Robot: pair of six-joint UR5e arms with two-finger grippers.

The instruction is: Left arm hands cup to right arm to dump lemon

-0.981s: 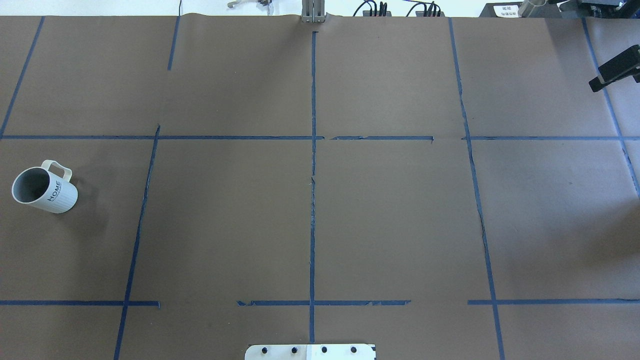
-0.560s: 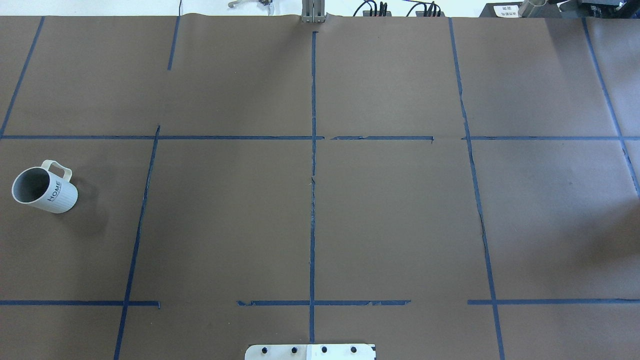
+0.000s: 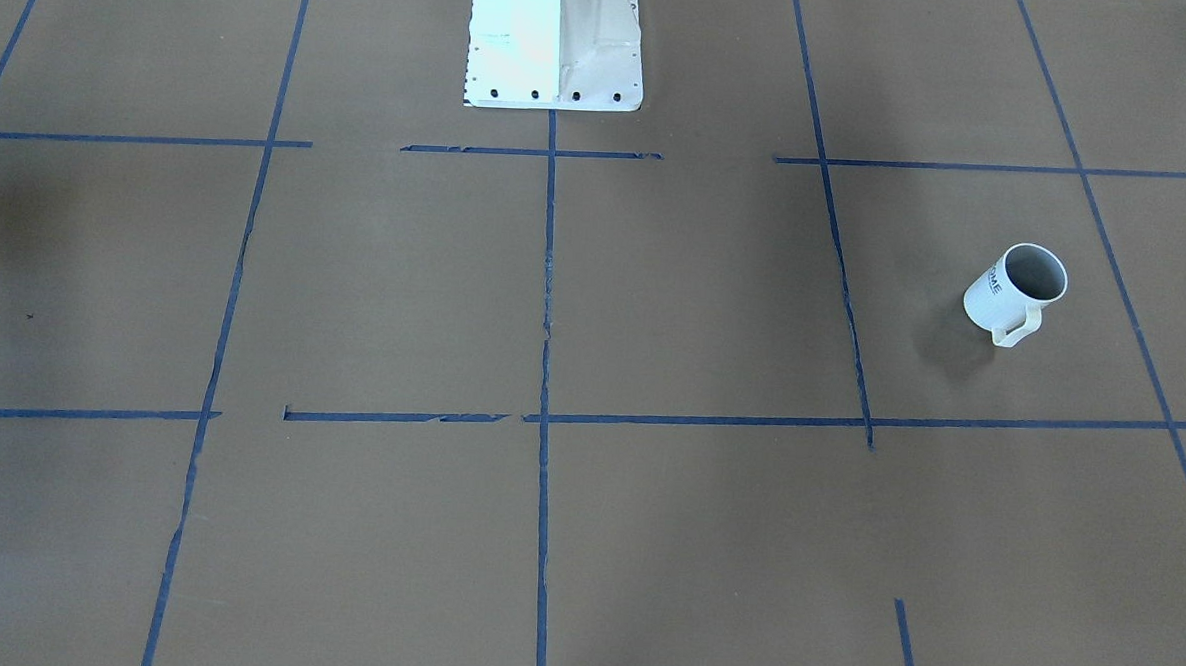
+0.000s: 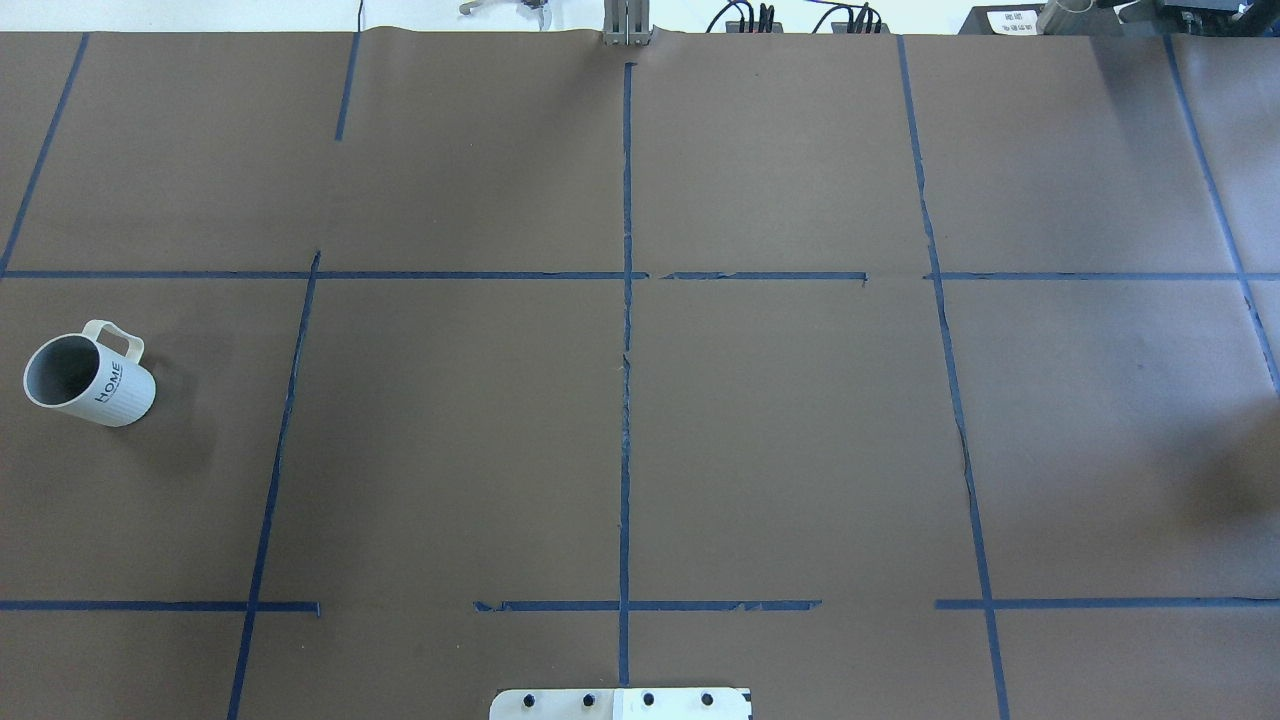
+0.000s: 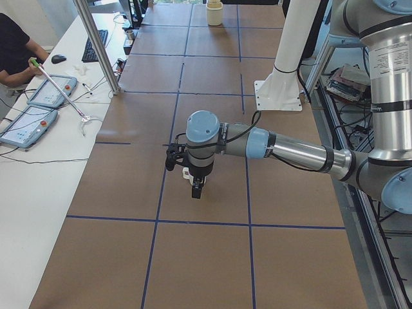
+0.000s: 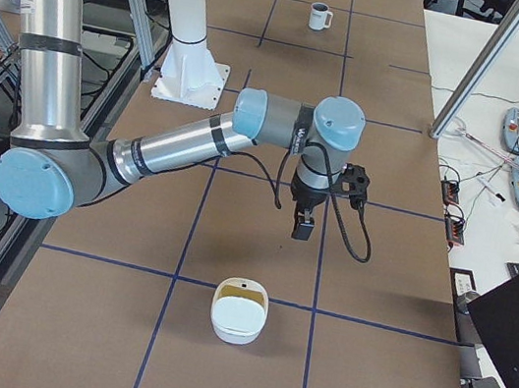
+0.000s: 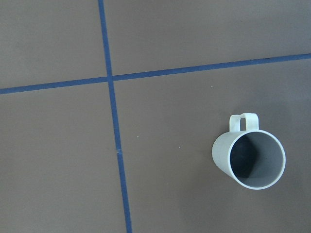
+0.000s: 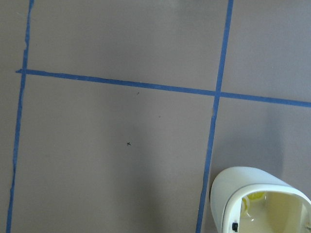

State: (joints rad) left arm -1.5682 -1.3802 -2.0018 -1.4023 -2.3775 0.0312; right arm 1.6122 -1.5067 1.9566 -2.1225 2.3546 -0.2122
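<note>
The cup (image 4: 88, 378), a white mug with "HOME" on its side, stands upright at the table's left. It also shows in the front view (image 3: 1015, 289) and the right side view (image 6: 318, 15). In the left wrist view the cup (image 7: 252, 158) lies below with a grey inside, and no lemon shows. The left gripper (image 5: 196, 192) hangs over the cup (image 5: 186, 172), above the table; I cannot tell if it is open or shut. The right gripper (image 6: 304, 229) hangs over bare table; its state I cannot tell. The lemon is out of view.
A white bin (image 6: 238, 315) with a cream-yellow inside stands near the right end, also low in the right wrist view (image 8: 243, 189). The white robot base (image 3: 556, 41) stands mid-table. Operators' side table with pendants (image 5: 38, 96) and a metal post (image 5: 96, 45) flank the far edge.
A black part of the right arm at the overhead view's right edge has left that view. The cup has not moved.
</note>
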